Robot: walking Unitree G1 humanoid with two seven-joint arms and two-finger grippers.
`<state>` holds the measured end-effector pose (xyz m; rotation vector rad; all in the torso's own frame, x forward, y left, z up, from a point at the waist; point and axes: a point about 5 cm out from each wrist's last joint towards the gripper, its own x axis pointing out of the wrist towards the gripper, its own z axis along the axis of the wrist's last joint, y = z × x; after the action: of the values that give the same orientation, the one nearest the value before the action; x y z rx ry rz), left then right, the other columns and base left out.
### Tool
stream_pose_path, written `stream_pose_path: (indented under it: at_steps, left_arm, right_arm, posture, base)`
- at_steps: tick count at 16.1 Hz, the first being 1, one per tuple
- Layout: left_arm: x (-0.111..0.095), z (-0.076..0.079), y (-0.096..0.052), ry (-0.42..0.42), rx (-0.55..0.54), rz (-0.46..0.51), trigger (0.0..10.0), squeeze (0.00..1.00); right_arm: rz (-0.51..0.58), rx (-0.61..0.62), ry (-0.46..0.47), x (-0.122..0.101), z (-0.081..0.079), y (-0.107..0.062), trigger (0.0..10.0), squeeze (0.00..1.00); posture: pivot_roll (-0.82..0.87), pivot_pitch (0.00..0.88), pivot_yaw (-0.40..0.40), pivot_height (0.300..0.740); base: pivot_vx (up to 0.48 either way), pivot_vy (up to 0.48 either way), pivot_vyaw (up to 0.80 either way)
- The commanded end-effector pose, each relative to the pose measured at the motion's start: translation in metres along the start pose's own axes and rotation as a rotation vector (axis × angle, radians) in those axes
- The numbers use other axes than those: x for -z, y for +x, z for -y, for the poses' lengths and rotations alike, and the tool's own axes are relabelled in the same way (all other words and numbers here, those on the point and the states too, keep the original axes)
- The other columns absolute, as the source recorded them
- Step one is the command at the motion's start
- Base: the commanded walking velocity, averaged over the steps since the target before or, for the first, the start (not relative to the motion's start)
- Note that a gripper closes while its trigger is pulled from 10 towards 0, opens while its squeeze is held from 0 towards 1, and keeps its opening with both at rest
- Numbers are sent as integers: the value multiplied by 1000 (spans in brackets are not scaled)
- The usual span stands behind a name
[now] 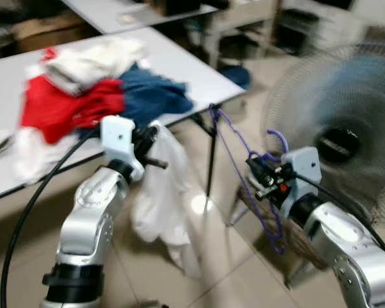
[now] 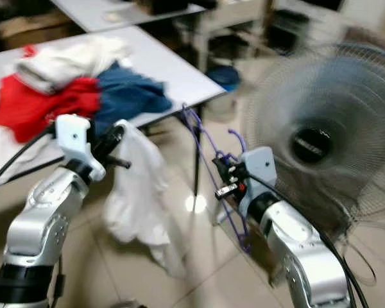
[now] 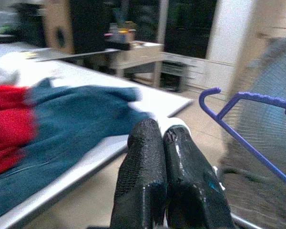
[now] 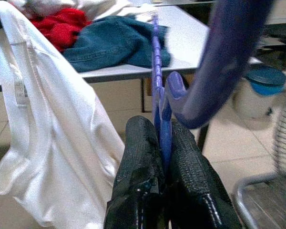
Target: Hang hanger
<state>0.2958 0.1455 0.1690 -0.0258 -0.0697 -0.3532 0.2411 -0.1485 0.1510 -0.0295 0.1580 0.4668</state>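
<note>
A purple plastic hanger (image 1: pixel 239 168) is held in the air between my two arms; my right gripper (image 4: pixel 160 129) is shut on it near its hook. The hook (image 4: pixel 219 67) curves up past the fingers. My left gripper (image 3: pixel 163 138) is shut on a white garment (image 1: pixel 167 192), which hangs down from it toward the floor. In the right wrist view the white garment (image 4: pixel 52 138) hangs just beside the hanger (image 4: pixel 156 71). The two grippers are apart, the hanger's bar reaching toward the garment.
A grey table (image 1: pixel 179 64) stands at the left with a red cloth (image 1: pixel 64 106), a blue cloth (image 1: pixel 151 96) and a white cloth (image 1: pixel 90 61) piled on it. A large standing fan (image 1: pixel 337 128) is close at the right. Tiled floor lies below.
</note>
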Motion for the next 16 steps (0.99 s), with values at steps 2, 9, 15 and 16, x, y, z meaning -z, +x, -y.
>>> stream_pose_path:
  at_steps: [2, 9, 15, 16]
  left_arm:
    - [-11, -5, 3, 0, -16, 45, 10000, 0]
    - [-16, -3, 13, 22, 45, 50, 10000, 0]
    - [-51, -10, 58, 42, 111, 119, 10000, 0]
    - [-57, -12, 63, 40, 110, 133, 10000, 0]
  right_arm:
    - [45, -15, -39, -9, 2, 0, 10000, 0]
    - [93, -30, -11, -18, 18, -2, 10000, 0]
    - [42, -528, -28, -39, 16, -46, 10000, 0]
    - [33, -558, -26, -41, 18, -50, 10000, 0]
  posture:
    - [-68, 28, 20, 740]
    - [-62, 0, 16, 740]
    - [-75, 0, 4, 740]
    - [-75, 0, 4, 740]
  base:
    - [330, 0, 259]
    - [343, 0, 0]
    - [344, 0, 0]
    - [345, 0, 0]
